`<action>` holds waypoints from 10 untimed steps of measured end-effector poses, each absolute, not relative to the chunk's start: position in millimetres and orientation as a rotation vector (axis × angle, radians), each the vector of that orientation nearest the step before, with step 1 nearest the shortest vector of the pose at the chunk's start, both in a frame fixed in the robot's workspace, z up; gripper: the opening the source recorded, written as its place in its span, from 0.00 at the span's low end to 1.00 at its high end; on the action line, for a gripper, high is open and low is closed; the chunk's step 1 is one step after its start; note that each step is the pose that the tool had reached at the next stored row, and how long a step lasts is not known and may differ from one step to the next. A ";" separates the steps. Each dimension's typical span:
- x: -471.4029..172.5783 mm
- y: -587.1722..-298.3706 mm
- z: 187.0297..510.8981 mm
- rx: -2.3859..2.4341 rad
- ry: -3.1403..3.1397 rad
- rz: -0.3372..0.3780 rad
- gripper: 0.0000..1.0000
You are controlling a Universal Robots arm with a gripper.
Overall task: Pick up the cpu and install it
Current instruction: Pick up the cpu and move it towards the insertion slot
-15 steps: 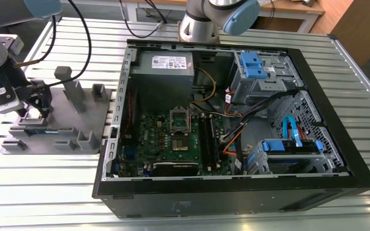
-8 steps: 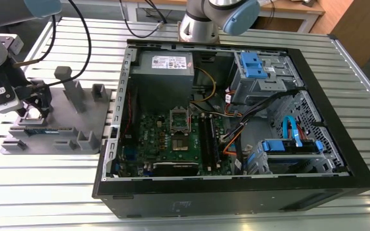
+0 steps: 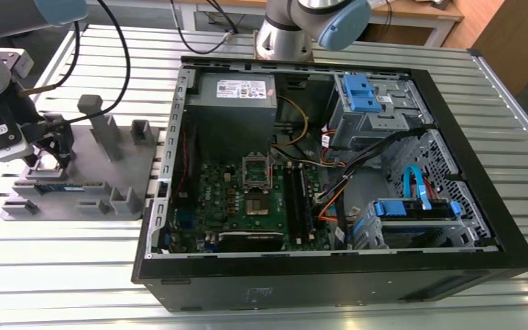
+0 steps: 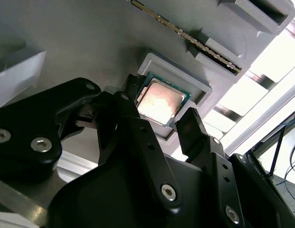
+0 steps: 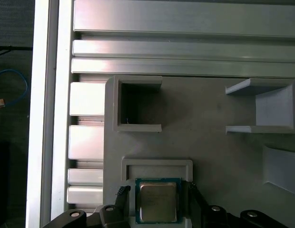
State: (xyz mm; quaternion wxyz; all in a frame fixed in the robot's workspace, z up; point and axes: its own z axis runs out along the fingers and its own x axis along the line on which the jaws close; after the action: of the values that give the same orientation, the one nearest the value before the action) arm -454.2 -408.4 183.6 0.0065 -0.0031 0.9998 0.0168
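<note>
Black fingers of the tool are seen closest in both wrist views. They stand apart, one on each side of the cpu. A thin gap seems to show on both sides, so no clamp is judged to have been made.

Trouble could be caused by an off-centre closing. The cpu might be pushed askew and wedged against the raised rim of its pocket, or a fingertip might be caught on that rim. Only thin edges are offered for gripping, so a slip or a tilted lift is thought possible. A tilted chip would be badly presented to the socket.

The cpu lies flat in the pocket, shiny side up, squarely between the fingertips. The pocket is set in a grey tray, where a memory stick is also held. The tray rests on the slatted worktop at the exterior view's left, beside the open case in which the socket is mounted.
</note>
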 end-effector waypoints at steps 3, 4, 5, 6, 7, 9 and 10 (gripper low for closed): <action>-454.2 -408.4 183.7 -0.010 3.128 0.053 0.59; -454.2 -408.4 183.7 -0.010 3.128 0.053 0.59; -454.2 -408.4 183.7 -0.010 3.128 0.053 0.52; -454.2 -408.4 183.7 -0.010 3.128 0.053 0.52; -454.2 -408.4 183.7 -0.010 3.128 0.053 0.52; -454.2 -408.4 183.8 -0.010 3.128 0.053 0.52; -454.2 -408.4 183.7 -0.010 3.128 0.053 0.52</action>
State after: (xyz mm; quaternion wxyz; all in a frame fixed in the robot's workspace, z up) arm -454.2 -408.4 183.7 0.0065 -0.0033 0.9998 0.0168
